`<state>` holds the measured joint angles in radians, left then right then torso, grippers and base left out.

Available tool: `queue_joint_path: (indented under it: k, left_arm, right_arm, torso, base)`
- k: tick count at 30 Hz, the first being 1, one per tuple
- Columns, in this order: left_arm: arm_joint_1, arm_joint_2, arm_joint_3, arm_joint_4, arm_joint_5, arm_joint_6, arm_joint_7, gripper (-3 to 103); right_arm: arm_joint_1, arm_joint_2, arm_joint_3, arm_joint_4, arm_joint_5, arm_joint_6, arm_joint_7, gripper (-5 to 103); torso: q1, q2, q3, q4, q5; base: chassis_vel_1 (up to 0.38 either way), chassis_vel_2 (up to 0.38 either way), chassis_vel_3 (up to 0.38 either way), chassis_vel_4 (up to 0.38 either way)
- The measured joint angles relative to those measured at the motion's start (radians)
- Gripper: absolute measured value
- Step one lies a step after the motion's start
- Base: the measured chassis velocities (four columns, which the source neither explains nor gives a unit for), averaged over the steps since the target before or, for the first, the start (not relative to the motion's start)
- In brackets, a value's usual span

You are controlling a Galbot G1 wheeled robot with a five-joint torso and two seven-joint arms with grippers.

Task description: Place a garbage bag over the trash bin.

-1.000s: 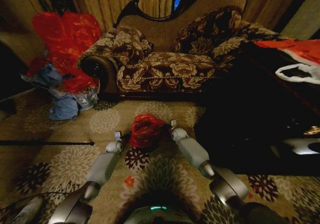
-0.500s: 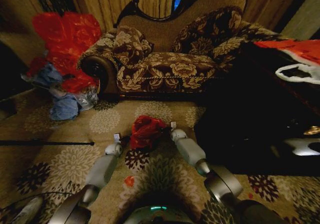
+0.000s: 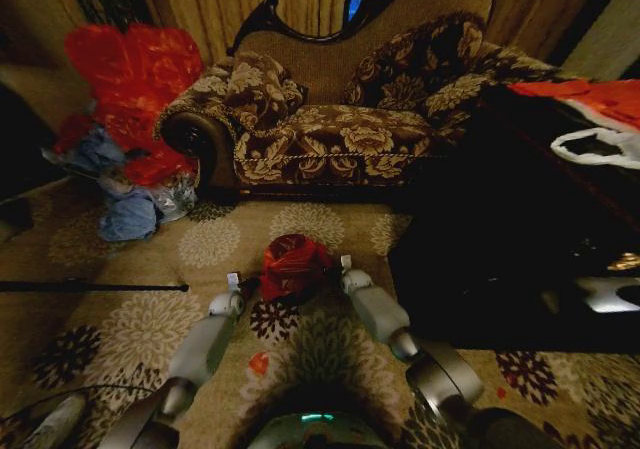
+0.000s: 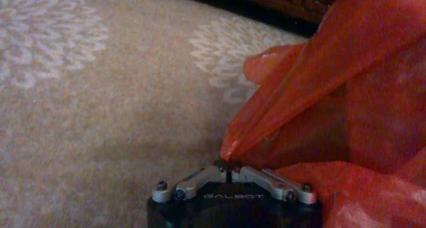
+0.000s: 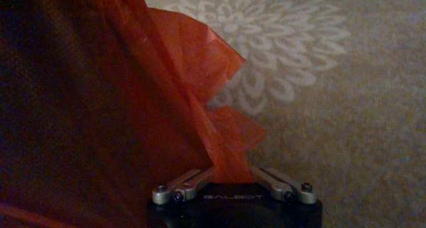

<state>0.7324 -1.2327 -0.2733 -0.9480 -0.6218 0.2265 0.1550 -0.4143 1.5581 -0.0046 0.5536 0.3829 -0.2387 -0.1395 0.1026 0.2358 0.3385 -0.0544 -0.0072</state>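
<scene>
The red garbage bag point(image 3: 293, 265) hangs bunched over the carpet between my two grippers, in front of the sofa. My left gripper point(image 3: 236, 283) is on the bag's left side. In the left wrist view it point(image 4: 228, 164) is shut on a pulled-out corner of the red plastic point(image 4: 319, 88). My right gripper point(image 3: 345, 266) is on the bag's right side. The right wrist view shows it point(image 5: 230, 177) shut on a strip of the bag's edge point(image 5: 199, 78). The trash bin is hidden under the bag; a dark mass shows through the plastic in the right wrist view.
A patterned sofa point(image 3: 340, 129) stands behind the bag. A big red plastic heap point(image 3: 130, 79) with blue bags point(image 3: 128, 214) lies at the left. A large black low table point(image 3: 510, 219) at the right carries a white bag point(image 3: 600, 147). A black rod point(image 3: 90, 287) lies on the carpet.
The bag has kept about the same size and bunched, roundish shape. Both grippers have shifted slightly and still hold it.
</scene>
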Motion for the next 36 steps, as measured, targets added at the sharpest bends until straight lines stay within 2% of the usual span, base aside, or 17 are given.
queue_joint_path:
  k: [11,15,17,18,20,21,23,24,26,27,29,30,32,33,34,35,36]
  left_arm:
    - [0.004,-0.007,-0.005,0.023,0.027,-0.039,-0.039,0]
    - [0.035,0.003,-0.010,-0.032,0.019,-0.023,-0.068,0]
    - [0.072,0.023,-0.017,-0.105,0.005,-0.011,-0.076,-3]
    - [0.089,0.031,-0.022,-0.133,-0.001,-0.015,-0.080,2]
    - [0.116,0.043,-0.030,-0.175,-0.014,-0.018,-0.087,7]
    - [0.136,0.052,-0.037,-0.206,-0.027,-0.018,-0.092,12]
    - [0.166,0.067,-0.049,-0.248,-0.043,-0.019,-0.096,18]
    - [0.192,0.080,-0.061,-0.283,-0.050,-0.019,-0.091,23]
    - [0.243,0.098,-0.089,-0.334,-0.056,-0.024,-0.070,28]
    - [0.269,0.103,-0.103,-0.360,-0.058,-0.028,-0.062,34]
    - [0.305,0.110,-0.122,-0.395,-0.062,-0.030,-0.058,39]
    - [0.331,0.115,-0.138,-0.422,-0.064,-0.030,-0.056,44]
    - [0.380,0.128,-0.166,-0.477,-0.069,-0.029,-0.051,56]
    - [0.380,0.128,-0.166,-0.477,-0.069,-0.029,-0.051,56]
    - [0.407,0.136,-0.182,-0.505,-0.072,-0.029,-0.050,56]
    - [0.434,0.145,-0.200,-0.529,-0.074,-0.027,-0.047,61]
    - [0.462,0.156,-0.220,-0.559,-0.074,-0.024,-0.039,66]
  right_arm:
    - [-0.037,0.012,0.033,-0.017,-0.090,0.082,0.011,0]
    - [-0.068,-0.020,-0.012,0.074,-0.082,0.068,0.025,-1]
    - [-0.088,-0.044,-0.049,0.127,-0.042,0.086,0.071,4]
    - [-0.096,-0.055,-0.061,0.154,-0.021,0.092,0.089,15]
    - [-0.110,-0.077,-0.074,0.199,0.007,0.093,0.106,15]
    - [-0.121,-0.093,-0.084,0.228,0.021,0.092,0.114,25]
    - [-0.137,-0.117,-0.098,0.269,0.036,0.088,0.123,25]
    - [-0.151,-0.139,-0.109,0.305,0.045,0.078,0.130,37]
    - [-0.174,-0.170,-0.121,0.352,0.046,0.067,0.144,37]
    - [-0.188,-0.186,-0.129,0.380,0.047,0.060,0.153,47]
    - [-0.206,-0.208,-0.140,0.421,0.056,0.055,0.169,47]
    - [-0.222,-0.230,-0.150,0.461,0.070,0.048,0.182,58]
    - [-0.260,-0.272,-0.163,0.546,0.094,0.035,0.203,58]
    - [-0.260,-0.272,-0.163,0.546,0.094,0.035,0.203,58]
    - [-0.280,-0.292,-0.166,0.585,0.103,0.031,0.213,69]
    - [-0.303,-0.311,-0.165,0.624,0.109,0.028,0.222,69]
    - [-0.332,-0.330,-0.161,0.665,0.112,0.027,0.229,80]
  torso:
    - [0.000,0.000,0.000,0.0000,-0.0001]
    - [0.000,0.000,0.000,-0.0004,-0.0004]
    - [0.000,0.000,0.000,0.0000,0.0001]
    - [0.000,0.000,0.000,0.0000,0.0001]
    - [0.000,0.000,0.000,0.0000,-0.0001]
    - [0.000,0.000,0.000,0.0000,-0.0002]
    - [0.000,0.000,0.000,-0.0001,-0.0002]
    - [0.000,0.000,0.000,-0.0001,-0.0001]
    - [0.000,0.000,0.000,0.0001,0.0000]
    - [0.000,0.000,0.000,0.0000,-0.0002]
    - [0.000,0.000,0.000,0.0000,0.0000]
    - [0.000,0.000,0.000,0.0001,-0.0001]
    - [0.000,0.000,0.000,-0.0001,-0.0002]
    - [0.000,0.000,0.000,-0.0001,-0.0002]
    - [0.000,0.000,0.000,-0.0001,0.0000]
    - [0.000,0.000,0.000,0.0000,0.0000]
    - [0.000,0.000,0.000,0.0002,-0.0001]
  base:
    - [0.000,0.000,0.000,0.000]
    - [0.000,0.000,0.000,0.000]
    - [0.000,0.000,0.000,0.000]
    - [0.000,0.000,0.000,0.000]
    - [0.000,0.000,0.000,0.000]
    - [0.000,0.000,0.000,0.000]
    - [0.000,0.000,0.000,0.000]
    - [0.000,0.000,0.000,0.000]
    - [0.000,0.000,0.000,0.000]
    - [0.000,0.000,0.000,0.000]
    - [0.000,0.000,0.000,0.000]
    - [0.000,0.000,0.000,0.000]
    - [0.000,0.000,0.000,0.000]
    - [0.000,0.000,0.000,0.000]
    - [0.000,0.000,0.000,0.000]
    - [0.000,0.000,0.000,0.000]
    - [0.000,0.000,0.000,0.000]
